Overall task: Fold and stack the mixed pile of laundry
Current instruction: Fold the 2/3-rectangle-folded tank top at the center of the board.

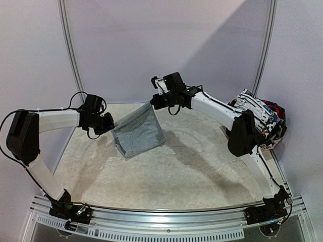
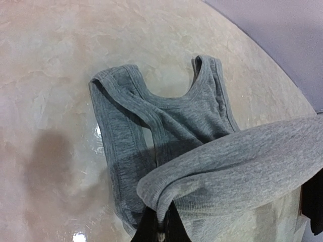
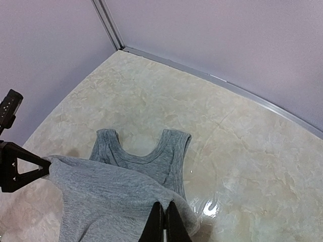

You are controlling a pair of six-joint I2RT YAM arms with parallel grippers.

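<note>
- The grey tank top (image 1: 139, 131) was held off the counter (image 1: 176, 176) at centre left of the top view, strung between both arms.
- The left end effector (image 1: 108, 123) was closed, pinched on one corner of the hem. In the left wrist view the cloth was seen bunched over the fingertips (image 2: 169, 227) at bottom centre.
- The right end effector (image 1: 154, 101) was closed on the other hem corner, seen at bottom centre of the right wrist view (image 3: 162, 222).
- Key relation: the gripped hem ran from centre left up toward upper centre in the top view. The garment's long axis ran crosswise to that line, down to the counter.
- The strap end was laid flat on the counter, ahead of both end effectors and toward the upper part of both wrist views.
- Both arms were judged equally near, so the fold probably calls for the hem to be carried over toward the straps together.
- The rest of the laundry pile (image 1: 260, 118) was heaped at the right edge of the top view, well apart from the tank top and nearer the right arm.
- The right arm's elbow (image 1: 242, 133) was seen just in front of the pile. Nothing was seen between the hem and the straps.
</note>
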